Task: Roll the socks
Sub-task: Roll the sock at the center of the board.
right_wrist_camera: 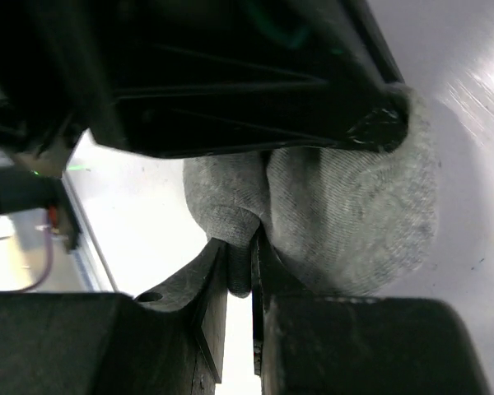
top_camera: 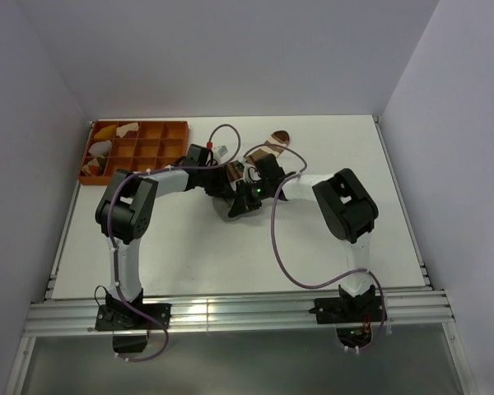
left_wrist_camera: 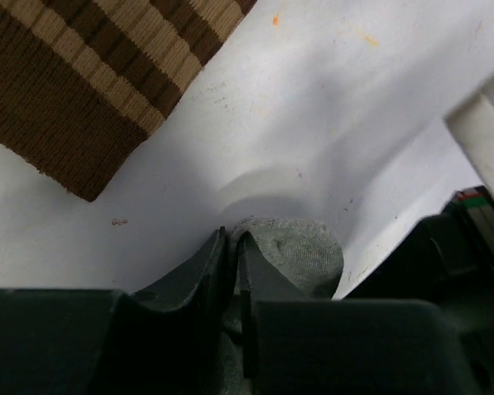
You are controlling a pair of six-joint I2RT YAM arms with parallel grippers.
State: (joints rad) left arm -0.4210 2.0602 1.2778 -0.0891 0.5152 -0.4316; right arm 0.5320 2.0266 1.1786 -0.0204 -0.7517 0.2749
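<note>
Mid-table, the left gripper [left_wrist_camera: 233, 239] and right gripper [right_wrist_camera: 240, 247] meet at the near sock [right_wrist_camera: 354, 222], each pinching a fold of it. The far sock [top_camera: 273, 141] lies behind them, apart. A tray [top_camera: 140, 123] sits in the table's [top_camera: 189, 255] far-left corner, with cloth pieces [top_camera: 99, 150] in its left compartments.

No legible text, label, brand, number or sign anywhere in these views.
</note>
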